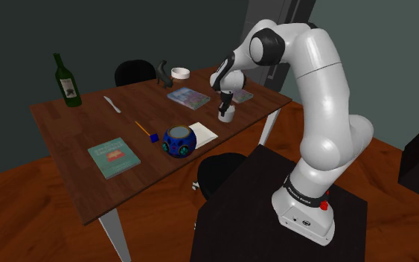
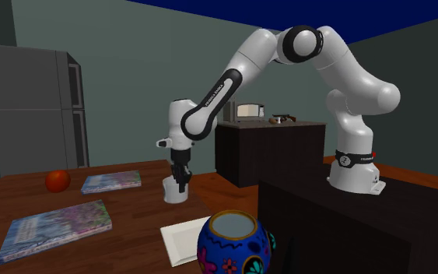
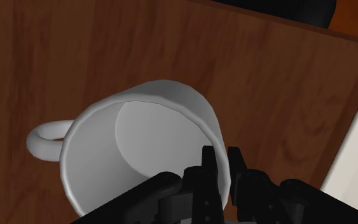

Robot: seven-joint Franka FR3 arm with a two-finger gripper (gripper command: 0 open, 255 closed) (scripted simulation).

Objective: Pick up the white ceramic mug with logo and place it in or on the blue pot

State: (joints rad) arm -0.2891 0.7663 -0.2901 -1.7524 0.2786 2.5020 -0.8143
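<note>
The fingers (image 3: 206, 168) are closed on the rim of the white mug (image 3: 174, 102), and its wall is pinched between them. The mug is held upright at the wooden tabletop (image 1: 74, 123), near the edge by the stand. Whether it touches the wood cannot be told. The blue pot (image 1: 178, 140) is set apart from it, with a white pad (image 1: 202, 134) between them.

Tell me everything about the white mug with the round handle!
The white mug looks plain and smooth, with a loop handle on one side and nothing inside. No logo can be seen. It stands upright on the brown wooden table, near the edge by the arm. The all-black gripper pinches its wall at the rim, between its two fingers.
</note>
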